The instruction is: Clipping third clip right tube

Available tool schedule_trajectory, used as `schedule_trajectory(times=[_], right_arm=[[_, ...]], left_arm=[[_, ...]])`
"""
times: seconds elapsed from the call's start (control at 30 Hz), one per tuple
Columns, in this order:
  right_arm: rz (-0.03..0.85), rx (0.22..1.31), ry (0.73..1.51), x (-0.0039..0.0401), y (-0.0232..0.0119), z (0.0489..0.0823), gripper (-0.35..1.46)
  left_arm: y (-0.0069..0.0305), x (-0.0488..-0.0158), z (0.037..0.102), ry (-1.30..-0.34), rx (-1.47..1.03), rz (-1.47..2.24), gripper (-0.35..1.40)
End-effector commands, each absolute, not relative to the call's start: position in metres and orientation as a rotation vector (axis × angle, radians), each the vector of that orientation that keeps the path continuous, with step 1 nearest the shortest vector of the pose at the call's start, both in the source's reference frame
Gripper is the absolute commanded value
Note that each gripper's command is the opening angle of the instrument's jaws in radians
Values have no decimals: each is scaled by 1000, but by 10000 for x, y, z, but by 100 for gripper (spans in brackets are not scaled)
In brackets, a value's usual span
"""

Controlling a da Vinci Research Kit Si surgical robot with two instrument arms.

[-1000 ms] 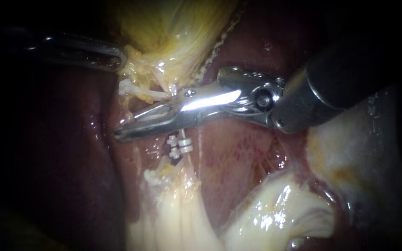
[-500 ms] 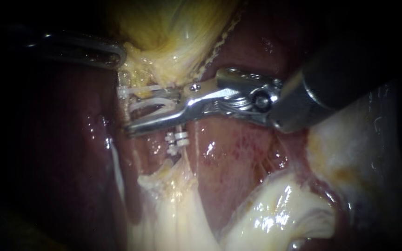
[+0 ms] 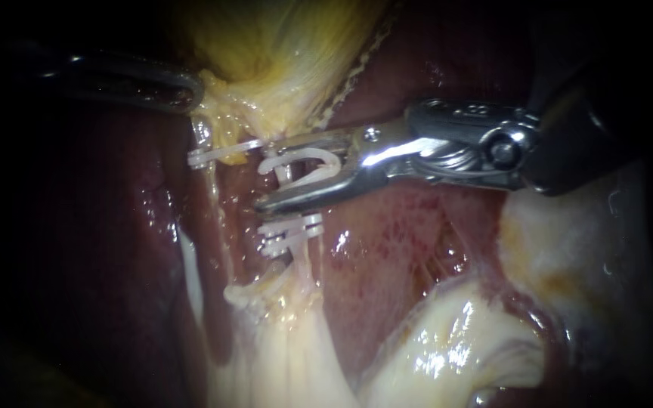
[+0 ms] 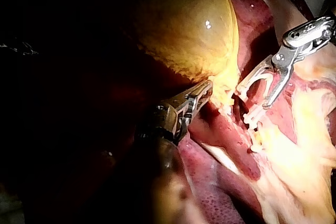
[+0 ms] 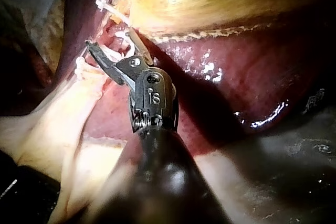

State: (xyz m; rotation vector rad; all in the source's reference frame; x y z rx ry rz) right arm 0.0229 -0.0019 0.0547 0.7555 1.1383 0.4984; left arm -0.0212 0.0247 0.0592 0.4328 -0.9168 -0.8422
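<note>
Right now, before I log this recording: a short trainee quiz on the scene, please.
1. True or false: the curved white plastic clip in the right instrument's jaws is already squeezed flat.
2. How many closed white clips sit on the thin pale tube just below those jaws? A one, B two, C four.
3. Fill in: the left instrument grips the yellow ____.
Key: 1 false; 2 B; 3 gallbladder.

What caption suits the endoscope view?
Right instrument holds an open clip around the right tube, above two clips already placed; left instrument grips the gallbladder.
</note>
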Motion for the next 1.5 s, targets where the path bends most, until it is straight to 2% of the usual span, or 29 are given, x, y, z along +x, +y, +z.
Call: schedule_trajectory(times=[0.03,0.17,0.3,1.0,1.37,1.5], right_arm=[[492,763,1153,226,-18,545,50],[480,852,1170,217,-14,540,50],[482,894,1158,210,-12,543,50],[554,937,1108,205,-22,594,50],[584,951,1098,229,-33,633,50],[601,995,1135,246,-40,642,50]], left_arm=[[247,-212,592,-917,433,-842,-35],[247,-211,591,-917,433,-842,-35],[247,-211,591,-917,433,-842,-35],[246,-211,591,-916,435,-848,-35],[245,-211,591,-916,435,-848,-35],[246,-211,591,-916,435,-848,-35]])
